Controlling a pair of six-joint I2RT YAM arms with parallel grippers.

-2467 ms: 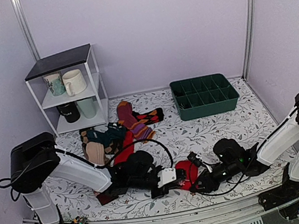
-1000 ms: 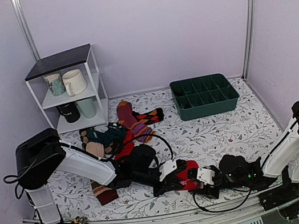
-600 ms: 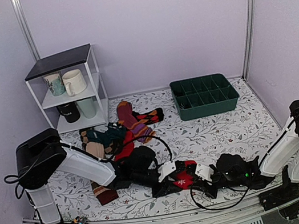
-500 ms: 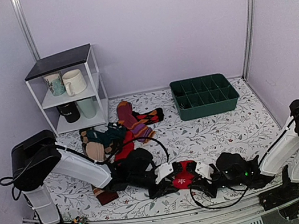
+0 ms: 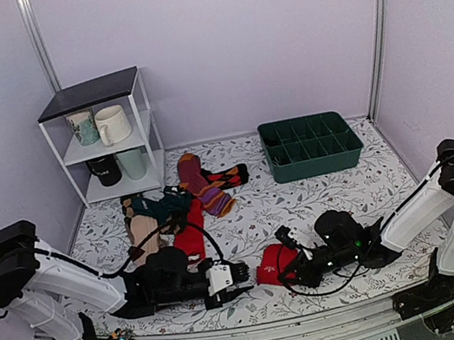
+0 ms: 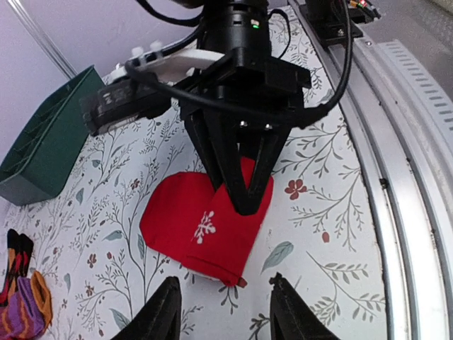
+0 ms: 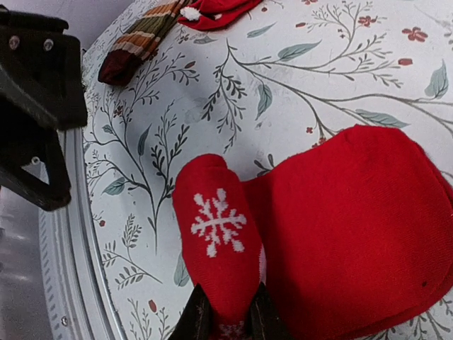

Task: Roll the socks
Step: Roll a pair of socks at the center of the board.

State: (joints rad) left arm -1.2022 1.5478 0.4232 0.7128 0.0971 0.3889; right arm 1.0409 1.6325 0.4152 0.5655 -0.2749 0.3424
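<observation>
The red socks lie as a folded bundle (image 5: 270, 264) on the floral table, near the front middle. A white snowflake shows on the rolled end (image 7: 218, 228), and the bundle also shows in the left wrist view (image 6: 205, 227). My right gripper (image 5: 295, 274) is shut on the rolled end, one finger (image 7: 195, 320) on each side of it. My left gripper (image 5: 238, 272) is open and empty, a short way left of the bundle and not touching it; its fingertips (image 6: 168, 312) frame the bundle's near edge.
A heap of other socks (image 5: 168, 208) lies at the back left, with a maroon striped sock (image 5: 202, 185) and a second red sock (image 5: 191, 238). A brown striped sock (image 7: 141, 39) lies nearby. A green compartment tray (image 5: 311, 148) and a white mug shelf (image 5: 106, 130) stand at the back. A metal rail (image 5: 266, 339) runs along the front.
My left gripper has let go of the red bundle and drawn back to the left. The right gripper has shifted slightly and has closed on the bundle.
</observation>
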